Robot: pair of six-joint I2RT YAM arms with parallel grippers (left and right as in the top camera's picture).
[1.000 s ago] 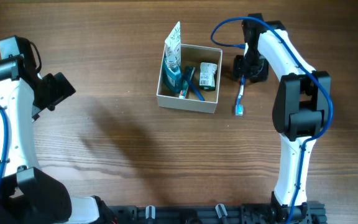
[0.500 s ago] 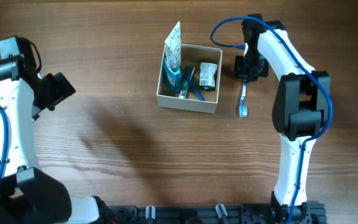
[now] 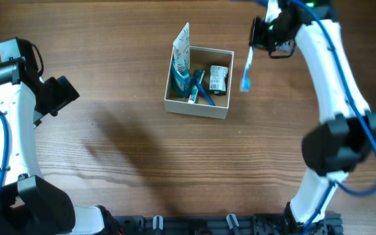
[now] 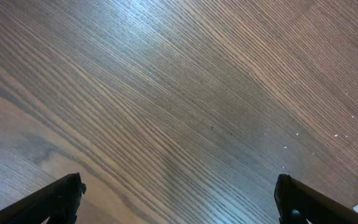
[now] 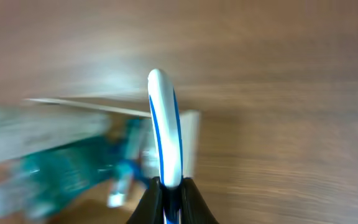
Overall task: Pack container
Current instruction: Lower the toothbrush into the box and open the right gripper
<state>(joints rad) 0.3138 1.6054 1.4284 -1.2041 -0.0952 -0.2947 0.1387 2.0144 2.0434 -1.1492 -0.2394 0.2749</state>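
Your left gripper [image 4: 179,191] hangs spread wide over bare surface [image 4: 166,93], out of the way. Beyond, the container [image 3: 198,109] sits mid-surface. Just off its right wall your right gripper [image 3: 261,38] clamps a toothbrush [image 3: 247,68], seemingly aloft for dropping in.

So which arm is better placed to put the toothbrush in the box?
The right one, probably. The right claw grips the toothbrush close by the box; the left claw is open over the table, far to the left.
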